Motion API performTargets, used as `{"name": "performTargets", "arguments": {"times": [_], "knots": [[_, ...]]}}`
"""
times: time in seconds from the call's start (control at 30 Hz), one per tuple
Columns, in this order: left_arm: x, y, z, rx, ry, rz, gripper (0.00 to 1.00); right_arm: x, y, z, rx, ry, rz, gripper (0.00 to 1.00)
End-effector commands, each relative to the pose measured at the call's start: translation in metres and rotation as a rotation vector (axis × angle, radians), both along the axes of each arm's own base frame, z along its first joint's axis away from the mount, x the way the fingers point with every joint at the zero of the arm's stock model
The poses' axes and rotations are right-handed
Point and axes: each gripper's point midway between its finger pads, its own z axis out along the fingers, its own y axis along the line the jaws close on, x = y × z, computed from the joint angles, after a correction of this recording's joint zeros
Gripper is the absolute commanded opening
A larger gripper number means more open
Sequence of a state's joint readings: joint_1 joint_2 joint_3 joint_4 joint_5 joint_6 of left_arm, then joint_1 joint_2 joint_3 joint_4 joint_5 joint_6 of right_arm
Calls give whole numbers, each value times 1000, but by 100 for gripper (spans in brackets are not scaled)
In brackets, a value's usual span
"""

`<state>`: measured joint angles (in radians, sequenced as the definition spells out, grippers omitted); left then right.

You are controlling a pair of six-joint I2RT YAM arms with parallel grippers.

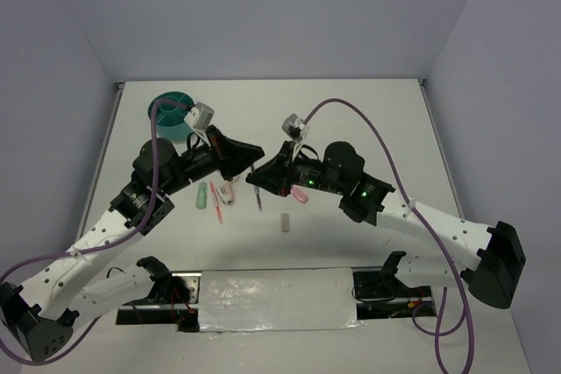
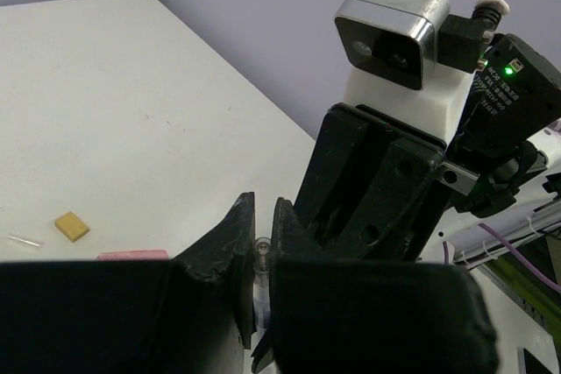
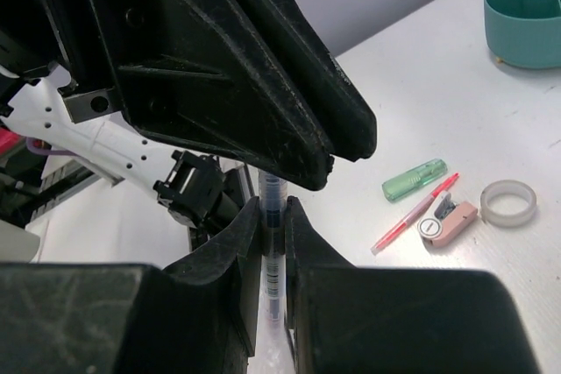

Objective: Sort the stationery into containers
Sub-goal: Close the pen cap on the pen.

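Four fingers (image 3: pixel 238 256) pinch one pen (image 3: pixel 272 197) together.

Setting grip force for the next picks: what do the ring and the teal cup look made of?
The ring looks like clear plastic or a tape roll: its band is translucent and faintly glossy. The teal cup is likely moulded plastic, with smooth walls, a soft sheen and uniform colour.
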<state>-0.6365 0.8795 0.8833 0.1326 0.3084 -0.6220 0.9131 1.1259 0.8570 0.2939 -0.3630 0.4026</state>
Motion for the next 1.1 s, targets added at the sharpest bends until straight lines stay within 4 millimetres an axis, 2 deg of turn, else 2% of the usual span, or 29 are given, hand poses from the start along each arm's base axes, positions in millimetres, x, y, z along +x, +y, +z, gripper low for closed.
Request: {"name": "performTargets", "arguments": {"times": [0.0,0.1,0.23,0.3,0.47,0.53,0.67,0.87,0.9,0.93,0.97,1.07], "knots": [[-2,-2,4,7,-33,-23,0,0,2,41,64,-56,-3,0],[-3,-5,-3,7,-23,-37,0,0,0,55,92,-58,-11,0],[-4,-10,-20,15,7,-72,0,-3,-17,99,177,-127,-51,0],[-8,-14,-25,8,15,-97,0,2,-24,119,217,-150,-65,0],[-12,-19,-36,16,28,-106,0,8,-34,151,281,-190,-54,0],[-16,-24,-44,27,38,-114,0,15,-37,158,291,-192,-65,0],[-24,-37,-64,59,60,-130,0,23,-46,183,330,-212,-68,0],[-32,-42,-91,80,90,-139,0,19,-54,229,376,-271,-52,0],[-34,-44,-90,67,84,-155,0,23,-50,227,362,-264,-49,0],[-36,-45,-95,71,99,-164,0,20,-53,239,380,-283,-46,0],[-36,-46,-104,83,117,-165,0,23,-50,241,378,-286,-43,0],[-41,-49,-107,60,123,-190,0,28,-50,251,374,-299,-54,0]]}}
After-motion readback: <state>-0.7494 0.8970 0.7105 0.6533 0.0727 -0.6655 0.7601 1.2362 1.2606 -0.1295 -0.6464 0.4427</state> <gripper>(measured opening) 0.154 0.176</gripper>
